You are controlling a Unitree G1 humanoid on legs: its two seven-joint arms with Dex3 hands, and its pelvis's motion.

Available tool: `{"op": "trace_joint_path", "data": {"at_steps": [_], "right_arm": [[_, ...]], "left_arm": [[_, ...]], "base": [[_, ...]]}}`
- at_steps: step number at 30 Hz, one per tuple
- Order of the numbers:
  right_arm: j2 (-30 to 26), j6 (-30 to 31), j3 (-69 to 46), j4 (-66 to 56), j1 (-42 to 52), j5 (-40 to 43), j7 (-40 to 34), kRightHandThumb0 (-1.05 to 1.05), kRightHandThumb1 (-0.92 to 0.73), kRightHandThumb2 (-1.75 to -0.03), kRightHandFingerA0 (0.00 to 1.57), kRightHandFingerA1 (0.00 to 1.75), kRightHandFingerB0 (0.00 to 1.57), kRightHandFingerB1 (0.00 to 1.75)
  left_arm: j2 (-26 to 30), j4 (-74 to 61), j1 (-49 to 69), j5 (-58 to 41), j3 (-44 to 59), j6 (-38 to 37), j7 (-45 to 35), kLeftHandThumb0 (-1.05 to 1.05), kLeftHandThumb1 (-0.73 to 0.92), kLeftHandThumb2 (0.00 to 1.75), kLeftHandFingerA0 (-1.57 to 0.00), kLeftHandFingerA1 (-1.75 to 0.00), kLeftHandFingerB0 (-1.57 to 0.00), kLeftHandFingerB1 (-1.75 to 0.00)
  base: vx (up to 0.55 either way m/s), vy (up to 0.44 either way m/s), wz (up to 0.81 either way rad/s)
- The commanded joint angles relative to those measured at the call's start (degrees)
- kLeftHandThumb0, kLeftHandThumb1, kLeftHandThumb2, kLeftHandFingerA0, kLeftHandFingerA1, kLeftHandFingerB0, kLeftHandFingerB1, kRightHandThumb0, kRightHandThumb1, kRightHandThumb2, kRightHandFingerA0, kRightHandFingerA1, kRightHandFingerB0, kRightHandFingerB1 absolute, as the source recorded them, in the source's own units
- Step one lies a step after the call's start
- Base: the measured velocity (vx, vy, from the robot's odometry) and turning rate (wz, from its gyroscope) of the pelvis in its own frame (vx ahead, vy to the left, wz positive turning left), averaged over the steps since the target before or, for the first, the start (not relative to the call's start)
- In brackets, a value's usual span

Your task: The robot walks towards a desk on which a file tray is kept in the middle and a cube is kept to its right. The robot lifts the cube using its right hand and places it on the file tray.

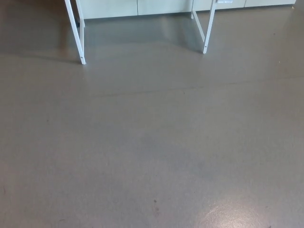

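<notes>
Grey floor [152,142] — white desk legs [78,38].

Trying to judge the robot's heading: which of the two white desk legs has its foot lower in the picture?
The left leg: its foot reaches farther down the frame than the right leg, which ends higher up.

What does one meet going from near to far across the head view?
Light glare on the grey floor → faint floor seam → left desk leg → right desk leg → pale cabinet fronts.
</notes>
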Motion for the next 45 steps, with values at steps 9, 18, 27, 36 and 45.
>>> {"op": "trace_joint_path", "data": {"at_steps": [9, 18, 27, 36, 45], "right_arm": [[-3.9, -6.9, 2.4, 4.2, -2.5, -1.9, 4.3, -0.88, -0.59, -1.01, 0.02, 0.35, 0.02, 0.36], [-3.5, -8.1, 2.3, 4.3, -1.4, -2.6, 2.1, -0.40, -0.33, -0.98, 0.00, 0.51, 0.02, 0.50], [-3.4, -8.2, 1.4, 2.8, -0.2, -2.9, 1.7, -0.40, -0.35, -0.99, 0.00, 0.51, 0.01, 0.49], [-3.6, -8.3, 1.1, 3.1, -1.1, -2.5, 2.6, -0.88, -0.62, -0.95, 0.11, 0.46, 0.08, 0.42], [-2.8, -8.9, 1.9, 6.3, -2.6, -2.6, 0.8, -0.89, -0.77, -0.64, 0.10, 0.39, 0.13, 0.33]], "left_arm": [[2.0, -0.5, -1.2, -3.3, 2.1, 8.3, -6.1, -0.81, 0.88, 0.67, -0.27, -0.42, -0.11, -0.25], [2.4, -2.3, -0.9, -3.1, 1.9, 9.7, -6.6, -0.78, 0.68, 1.07, -0.05, -0.47, 0.00, -0.31], [2.5, -3.2, -0.2, -2.2, 1.6, 9.8, -6.2, -0.82, 0.71, 1.04, -0.20, -0.52, -0.05, -0.38], [2.6, -2.6, -2.5, -1.6, 0.8, 12.3, -4.8, -0.83, 0.70, 1.06, -0.26, -0.52, -0.07, -0.37], [2.7, -7.3, -0.3, -2.1, 1.3, 14.0, -4.6, -0.84, 0.88, 0.67, -0.53, -0.47, -0.16, -0.31]], "base": [[0.00, 0.000, 0.00], [0.00, 0.000, 0.00], [0.04, 0.008, 0.01], [0.00, 0.017, 0.07], [0.20, 0.280, -0.09]]}}
